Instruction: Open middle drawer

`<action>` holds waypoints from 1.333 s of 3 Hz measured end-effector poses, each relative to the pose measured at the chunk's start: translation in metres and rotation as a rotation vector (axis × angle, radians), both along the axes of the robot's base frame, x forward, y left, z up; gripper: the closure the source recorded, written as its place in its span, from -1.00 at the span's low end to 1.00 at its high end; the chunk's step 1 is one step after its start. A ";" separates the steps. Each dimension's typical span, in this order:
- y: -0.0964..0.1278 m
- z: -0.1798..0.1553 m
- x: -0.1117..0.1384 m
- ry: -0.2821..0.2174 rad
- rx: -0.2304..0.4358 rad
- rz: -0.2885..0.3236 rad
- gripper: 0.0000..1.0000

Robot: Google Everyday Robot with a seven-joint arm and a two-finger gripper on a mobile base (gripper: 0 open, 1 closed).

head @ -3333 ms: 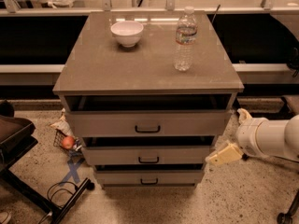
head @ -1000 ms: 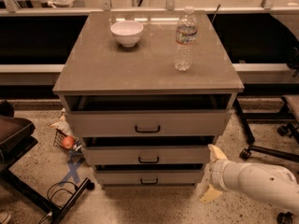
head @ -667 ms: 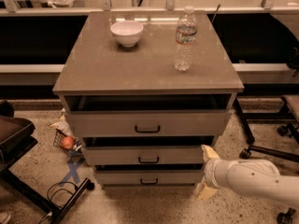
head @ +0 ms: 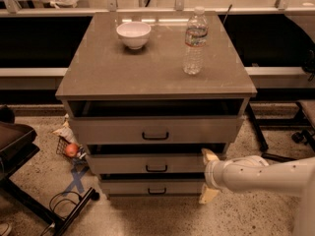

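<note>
The middle drawer point(head: 123, 164) is the grey-beige front of medium height between a taller front point(head: 108, 130) above and a slimmer one point(head: 128, 187) below. Its small black bar handle point(head: 156, 168) is at the centre. A dark gap shows above each front. My gripper point(head: 207, 176), on a white arm coming in from the right, is open. Its two cream fingers stand one above the other in front of the right end of the middle and bottom drawers. It holds nothing and is well right of the handle.
On the cabinet top point(head: 98, 77) stand a white bowl point(head: 133, 33) and a water bottle point(head: 195, 41). A dark chair point(head: 15, 141) and cables point(head: 64, 200) are on the floor at left, with a red object point(head: 72, 150) beside the cabinet. A chair base point(head: 300, 132) is at right.
My arm dropped from beside the cabinet's right side and moved left, bringing the open gripper in front of the right end of the lower drawers. The drawers have not moved.
</note>
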State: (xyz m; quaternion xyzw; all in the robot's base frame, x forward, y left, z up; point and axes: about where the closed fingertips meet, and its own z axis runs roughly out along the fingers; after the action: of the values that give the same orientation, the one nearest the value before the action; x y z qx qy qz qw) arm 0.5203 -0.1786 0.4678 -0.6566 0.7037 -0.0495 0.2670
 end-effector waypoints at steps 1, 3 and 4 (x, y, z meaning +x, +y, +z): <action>0.005 -0.017 0.015 0.005 0.003 -0.003 -1.00; 0.021 -0.044 0.048 0.014 -0.001 0.010 -1.00; 0.031 -0.050 0.057 0.012 -0.020 0.036 -0.65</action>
State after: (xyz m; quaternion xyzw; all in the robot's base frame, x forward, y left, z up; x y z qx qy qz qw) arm 0.5777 -0.1477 0.4179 -0.6718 0.6929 -0.0480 0.2573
